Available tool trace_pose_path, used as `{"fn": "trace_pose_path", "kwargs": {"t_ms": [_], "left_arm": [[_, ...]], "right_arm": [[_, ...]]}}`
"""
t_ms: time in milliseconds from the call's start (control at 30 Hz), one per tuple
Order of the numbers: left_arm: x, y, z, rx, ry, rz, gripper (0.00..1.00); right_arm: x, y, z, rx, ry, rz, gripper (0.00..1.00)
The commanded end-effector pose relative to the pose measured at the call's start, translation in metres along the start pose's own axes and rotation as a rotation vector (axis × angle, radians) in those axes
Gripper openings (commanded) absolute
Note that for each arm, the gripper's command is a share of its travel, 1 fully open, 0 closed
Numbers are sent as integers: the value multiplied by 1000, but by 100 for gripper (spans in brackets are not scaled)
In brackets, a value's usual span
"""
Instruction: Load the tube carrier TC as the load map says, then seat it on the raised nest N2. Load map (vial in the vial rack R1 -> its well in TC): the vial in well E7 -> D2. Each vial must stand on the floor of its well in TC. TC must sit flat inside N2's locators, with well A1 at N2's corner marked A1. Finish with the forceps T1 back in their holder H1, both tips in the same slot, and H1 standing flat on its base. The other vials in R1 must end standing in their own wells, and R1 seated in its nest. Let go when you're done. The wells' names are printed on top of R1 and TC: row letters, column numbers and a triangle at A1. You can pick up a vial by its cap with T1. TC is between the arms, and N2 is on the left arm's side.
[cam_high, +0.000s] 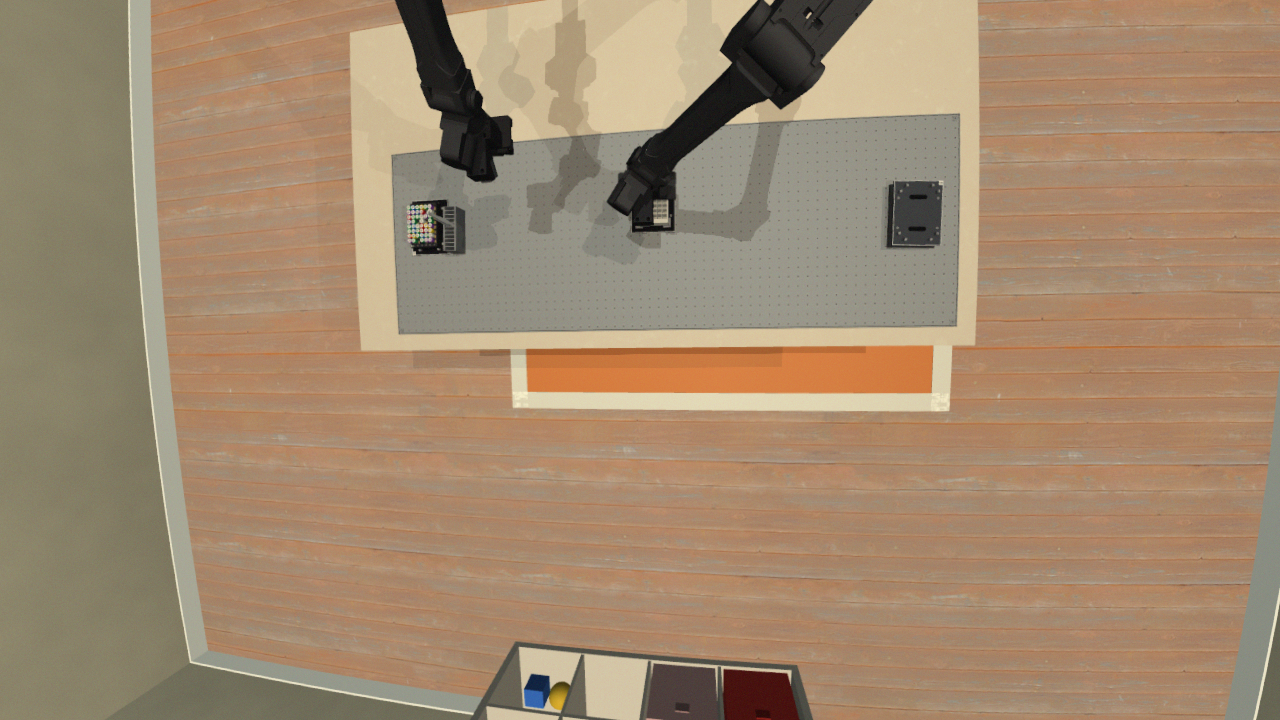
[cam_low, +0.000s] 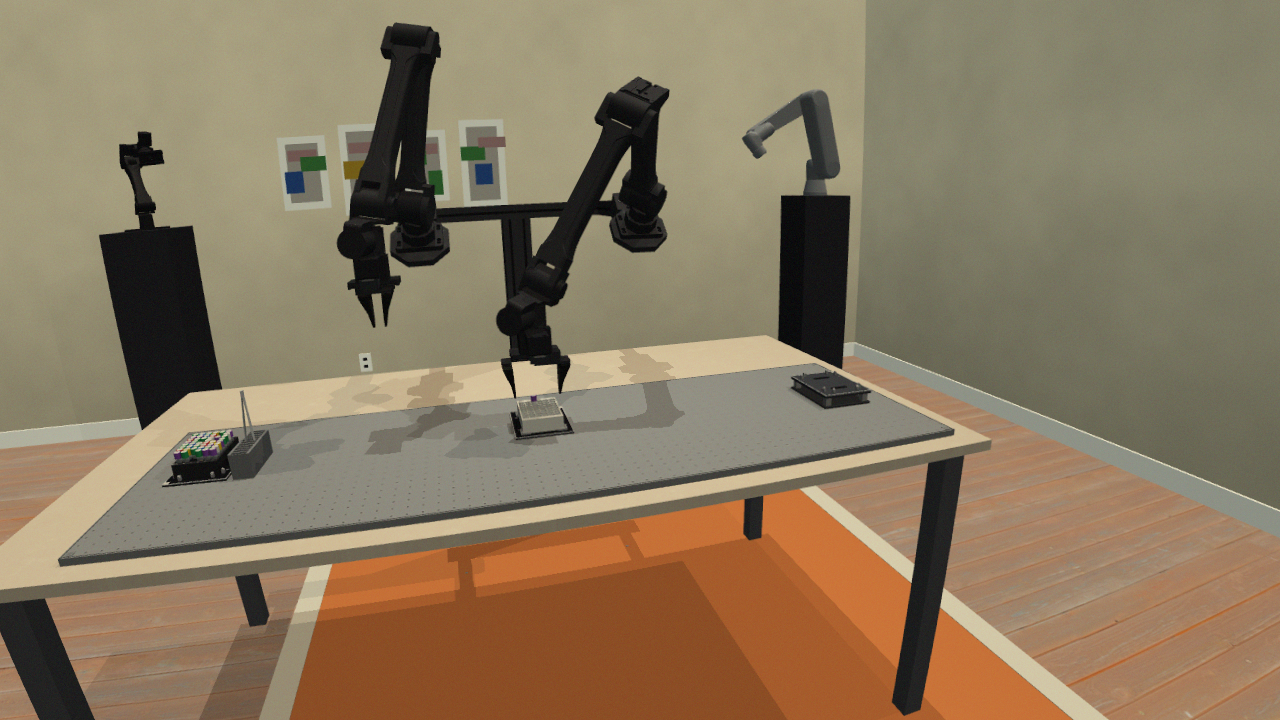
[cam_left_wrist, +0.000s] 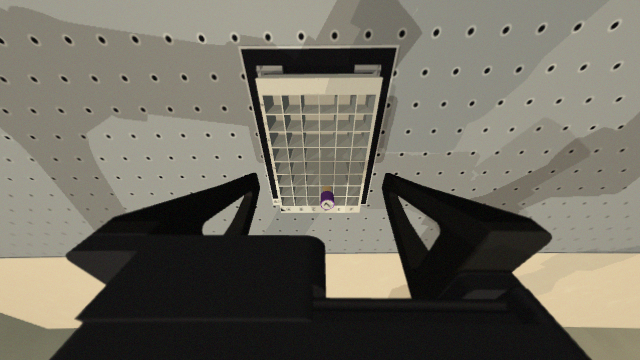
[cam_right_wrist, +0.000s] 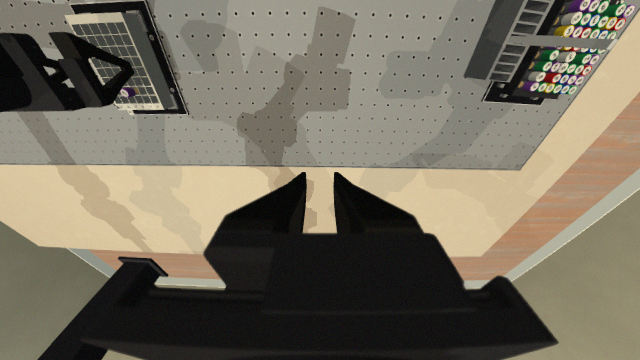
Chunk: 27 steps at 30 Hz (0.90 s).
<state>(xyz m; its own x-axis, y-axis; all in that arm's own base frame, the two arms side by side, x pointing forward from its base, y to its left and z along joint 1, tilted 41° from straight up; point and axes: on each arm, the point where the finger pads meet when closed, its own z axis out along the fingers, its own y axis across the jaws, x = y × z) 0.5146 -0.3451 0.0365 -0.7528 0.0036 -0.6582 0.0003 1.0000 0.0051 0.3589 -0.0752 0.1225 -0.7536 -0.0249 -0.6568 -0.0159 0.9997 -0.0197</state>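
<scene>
Pegboard-style gray mat (cam_high: 787, 277) (cam_low: 465, 483) (cam_right_wrist: 400, 125) on a pale table (cam_high: 375, 268) (cam_low: 962, 440) (cam_left_wrist: 365, 280) (cam_right_wrist: 248, 201), with an orange rug (cam_high: 716, 368) (cam_low: 501, 644) down on the floor. Left gripper (cam_high: 646, 201) (cam_low: 537, 392) (cam_left_wrist: 321, 176) (cam_right_wrist: 95, 75) is spread wide above the tube carrier TC (cam_high: 660, 211) (cam_low: 540, 414) (cam_left_wrist: 320, 86) (cam_right_wrist: 95, 19), nothing between its fingers. From its wrist cam, TC is centered between the fingertips.

TC is mid-mat in a black nest (cam_high: 653, 230) (cam_low: 544, 435) (cam_left_wrist: 320, 55) (cam_right_wrist: 170, 95), so it's not over on N2 (cam_high: 917, 214) (cam_low: 830, 390), way off on the left arm's side. One purple-capped vial (cam_low: 533, 398) (cam_left_wrist: 327, 199) (cam_right_wrist: 128, 92) pokes up out of TC near the lettered edge, in the line between C and E (can't read the number, sorry, or see if it reaches the well floor).

Right gripper (cam_high: 487, 161) (cam_low: 380, 325) (cam_right_wrist: 320, 174) hangs well above the table, fingers just a narrow gap apart and holding nothing. R1 (cam_high: 438, 234) (cam_low: 204, 465) (cam_right_wrist: 527, 65) is near the mat's end on that arm's side, packed with colorful caps. Right beside it is the slotted holder H1 (cam_high: 454, 230) (cam_low: 250, 456) (cam_right_wrist: 490, 45), with the forceps T1 (cam_low: 246, 413) (cam_right_wrist: 565, 41) sticking up from it; can't tell which slot the tips are in.
</scene>
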Motion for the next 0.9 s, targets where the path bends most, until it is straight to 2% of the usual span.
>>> {"fn": "trace_pose_path", "kwargs": {"t_ms": [0,67,100,167,867], "left_arm": [[-6,-3,-4,7,-10,-11,100],[-6,-3,-4,7,-10,-11,100],[-2,4,10,-8,0,-26,100],[-9,2,13,-1,-12,-31,100],[-8,3,45,-1,-11,-13,100]], "right_arm": [[-9,-2,-3,6,-16,6,24],[-9,-2,-3,6,-16,6,24],[-9,-2,-3,6,-16,6,24],[-9,-2,-3,6,-16,6,24],[-9,-2,-3,6,-16,6,24]]}}
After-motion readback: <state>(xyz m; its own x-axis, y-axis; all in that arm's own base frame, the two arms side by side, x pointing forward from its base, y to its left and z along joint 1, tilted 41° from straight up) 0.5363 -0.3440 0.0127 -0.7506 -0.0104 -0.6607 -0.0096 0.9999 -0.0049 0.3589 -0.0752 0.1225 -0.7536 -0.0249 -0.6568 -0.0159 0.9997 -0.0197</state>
